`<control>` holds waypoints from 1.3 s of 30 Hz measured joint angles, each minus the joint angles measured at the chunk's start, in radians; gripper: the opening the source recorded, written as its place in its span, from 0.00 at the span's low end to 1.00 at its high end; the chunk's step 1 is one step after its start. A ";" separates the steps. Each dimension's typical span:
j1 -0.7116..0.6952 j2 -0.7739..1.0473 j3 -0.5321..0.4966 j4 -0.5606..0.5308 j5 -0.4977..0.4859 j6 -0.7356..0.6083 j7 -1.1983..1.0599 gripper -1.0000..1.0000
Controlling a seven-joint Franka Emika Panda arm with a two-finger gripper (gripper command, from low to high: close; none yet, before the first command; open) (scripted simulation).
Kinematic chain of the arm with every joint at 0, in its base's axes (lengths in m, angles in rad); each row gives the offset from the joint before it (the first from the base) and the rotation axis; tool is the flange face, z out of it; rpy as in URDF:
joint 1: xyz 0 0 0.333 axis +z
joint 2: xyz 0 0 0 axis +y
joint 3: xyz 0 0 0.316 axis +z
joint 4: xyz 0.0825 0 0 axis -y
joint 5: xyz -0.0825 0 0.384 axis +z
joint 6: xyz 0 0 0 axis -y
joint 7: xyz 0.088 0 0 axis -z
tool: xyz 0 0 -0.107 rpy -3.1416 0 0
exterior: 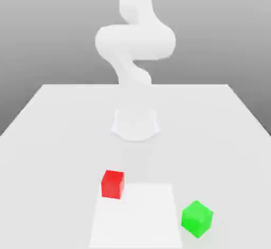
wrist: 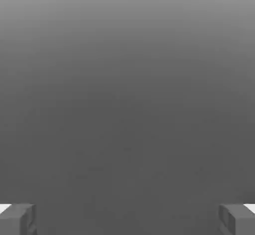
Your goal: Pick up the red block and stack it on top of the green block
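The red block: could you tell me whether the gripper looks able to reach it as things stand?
Probably yes. The red block sits alone on the table, apart from the green block, with nothing over it. The gripper is open and holds nothing.

My exterior camera sat high at the counter's near edge, facing the arm's base head-on from moderate range. My hand camera looked out between the jaws at plain grey backdrop; I saw no shared ground
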 joint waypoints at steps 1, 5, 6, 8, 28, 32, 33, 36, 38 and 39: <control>-0.006 0.031 -0.002 -0.031 -0.003 0.024 0.002 0.50; -0.027 0.155 -0.013 -0.150 -0.015 0.119 0.011 0.50; -0.032 0.185 -0.016 -0.179 -0.017 0.142 0.012 0.50; -0.040 0.247 -0.027 -0.239 -0.024 0.189 0.018 0.50; -0.127 0.923 -0.019 -0.518 0.060 0.718 -0.043 0.00; -0.129 0.918 -0.018 -0.519 0.056 0.715 -0.040 0.00; -0.125 0.894 -0.024 -0.523 0.049 0.694 -0.034 0.00; -0.123 0.795 -0.034 -0.537 0.019 0.609 -0.013 0.00; -0.126 0.723 -0.035 -0.547 0.005 0.548 -0.004 0.00; -0.128 0.687 -0.035 -0.552 0.000 0.517 0.000 0.00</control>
